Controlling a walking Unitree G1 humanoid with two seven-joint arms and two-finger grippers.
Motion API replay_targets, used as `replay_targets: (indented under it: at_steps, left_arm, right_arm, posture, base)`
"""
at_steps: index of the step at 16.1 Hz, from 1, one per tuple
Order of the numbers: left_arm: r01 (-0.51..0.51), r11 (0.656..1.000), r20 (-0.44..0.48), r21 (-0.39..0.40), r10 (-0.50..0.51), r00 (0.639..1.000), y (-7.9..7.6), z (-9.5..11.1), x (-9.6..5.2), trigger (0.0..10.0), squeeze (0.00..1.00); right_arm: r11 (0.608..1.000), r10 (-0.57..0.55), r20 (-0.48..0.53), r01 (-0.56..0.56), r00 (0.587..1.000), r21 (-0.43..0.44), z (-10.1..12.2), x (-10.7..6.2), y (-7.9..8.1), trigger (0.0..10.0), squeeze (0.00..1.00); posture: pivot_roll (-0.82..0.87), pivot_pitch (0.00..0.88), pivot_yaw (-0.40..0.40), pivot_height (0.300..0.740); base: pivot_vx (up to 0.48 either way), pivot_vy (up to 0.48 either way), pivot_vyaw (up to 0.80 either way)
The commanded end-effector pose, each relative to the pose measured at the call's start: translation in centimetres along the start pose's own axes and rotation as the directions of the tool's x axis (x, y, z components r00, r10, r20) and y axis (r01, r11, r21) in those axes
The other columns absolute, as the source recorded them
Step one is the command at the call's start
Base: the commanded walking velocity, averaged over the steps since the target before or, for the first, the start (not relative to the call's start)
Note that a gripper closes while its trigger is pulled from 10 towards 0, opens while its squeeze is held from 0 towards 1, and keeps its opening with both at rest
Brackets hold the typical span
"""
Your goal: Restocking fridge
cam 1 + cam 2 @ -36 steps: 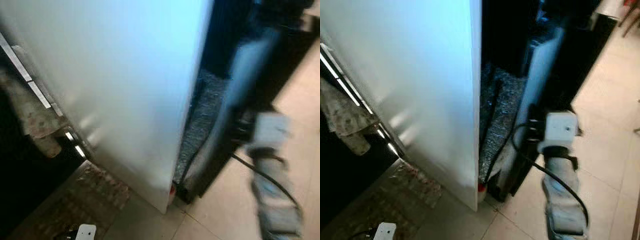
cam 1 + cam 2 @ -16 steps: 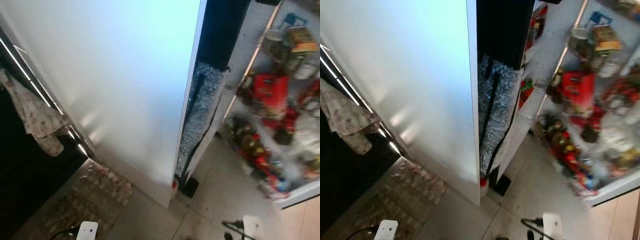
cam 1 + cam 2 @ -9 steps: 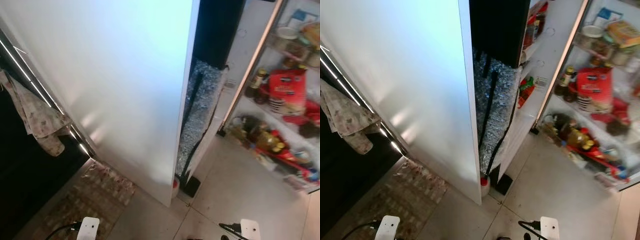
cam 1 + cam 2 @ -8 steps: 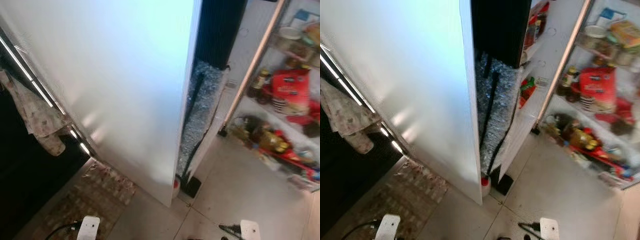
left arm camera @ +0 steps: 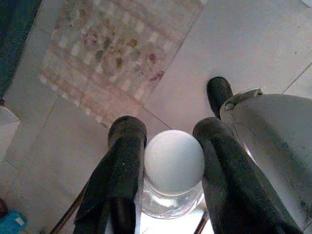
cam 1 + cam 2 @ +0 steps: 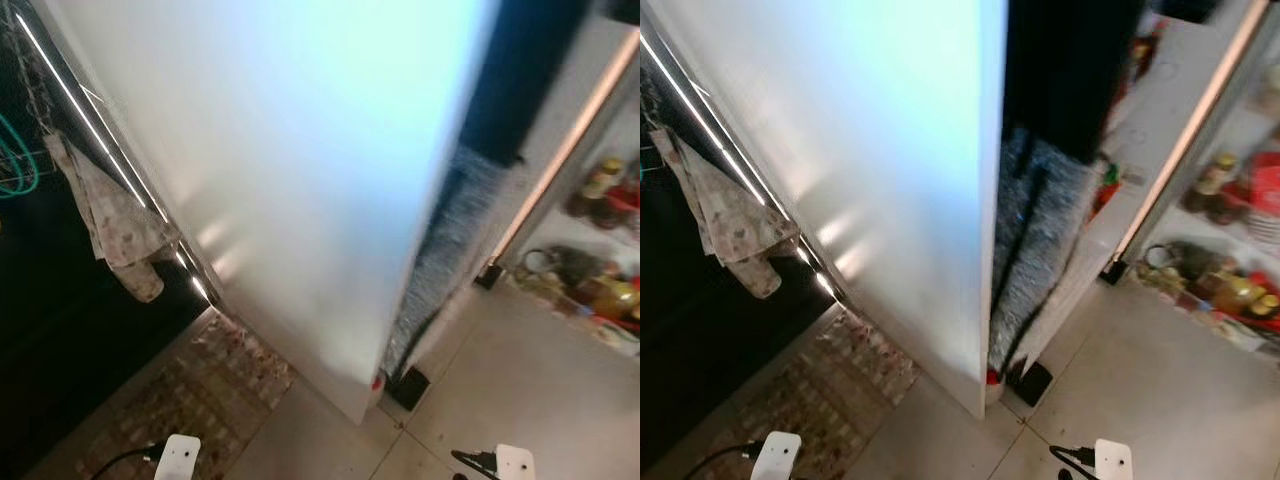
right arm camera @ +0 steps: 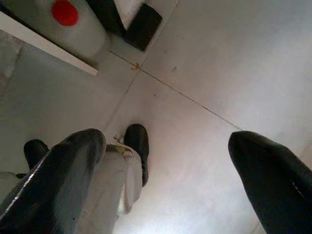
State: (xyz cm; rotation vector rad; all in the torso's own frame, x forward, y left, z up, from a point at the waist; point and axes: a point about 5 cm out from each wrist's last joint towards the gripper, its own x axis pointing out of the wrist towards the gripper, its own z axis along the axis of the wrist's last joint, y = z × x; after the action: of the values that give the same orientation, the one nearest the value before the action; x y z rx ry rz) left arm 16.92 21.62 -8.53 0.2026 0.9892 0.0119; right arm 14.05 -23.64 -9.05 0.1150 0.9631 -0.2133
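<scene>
— Far left of the head views?
— Hung there a patterned cloth (image 6: 725,215) on a dark rack, beside bright metal strips. Below it, lay a brick-patterned mat (image 6: 805,395) on the floor.

— And in the middle?
— Stood a tall white panel (image 6: 290,170), broad and glaring, reaching down to the pale tiled floor (image 6: 1140,370). Just right of its edge ran a dark gap with a crinkled silvery strip (image 6: 1035,260) and black cables. At the panel's foot sat a pale container with a red cap (image 7: 65,12), next to a small black block (image 6: 1033,382).

— Further right?
— Showed the open fridge door (image 6: 590,270), blurred, its shelves carrying bottles (image 6: 1215,180) and jars; labels unreadable.

— The left gripper (image 5: 168,161)?
— Hung low over the floor, fingers closed on a clear bottle with a white cap (image 5: 174,155), one black finger (image 5: 122,165) pressed at each side of the neck. Seen beyond it, the mat and a dark robot foot (image 5: 219,92).

— The right gripper (image 7: 165,185)?
— Hung low too, fingers spread wide and holding nothing, over bare tile. Seen past them, the other black foot (image 7: 138,144) and the red-capped container.

— Anything at the bottom edge?
— Poked up two white wrist blocks (image 6: 775,455), each trailing a black cable.
</scene>
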Motion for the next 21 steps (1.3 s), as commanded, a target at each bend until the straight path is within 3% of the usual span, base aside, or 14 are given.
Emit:
replay_targets:
  at_steps: [1,6,21]
  left_arm:
    - [-0.010,1.000,-0.032,0.027,0.011,0.999,0.62,-0.83,-0.17,10.0,0.00]
    - [-0.015,1.000,-0.025,0.010,0.015,1.000,0.67,-0.73,-0.16,10.0,0.00]
    - [-0.021,0.999,-0.024,-0.027,0.020,1.000,0.51,-1.20,-0.27,10.0,0.00]
  right_arm:
    - [1.000,0.003,-0.010,-0.004,1.000,-0.014,-0.43,-0.09,0.03,10.0,0.00]
    - [0.999,-0.009,-0.003,0.010,1.000,0.045,-0.45,-0.08,0.09,10.0,0.00]
    - [0.999,-0.016,-0.006,0.016,1.000,0.050,-0.44,-0.08,-0.03,10.0,0.00]
  posture:
    - [-0.07,0.166,0.068,0.740]
    - [-0.07,0.184,0.063,0.740]
    - [-0.06,0.195,0.056,0.740]
  base:
    - [0.345,-0.285,0.75]
    - [0.324,-0.229,0.15]
    - [0.000,0.000,0.00]
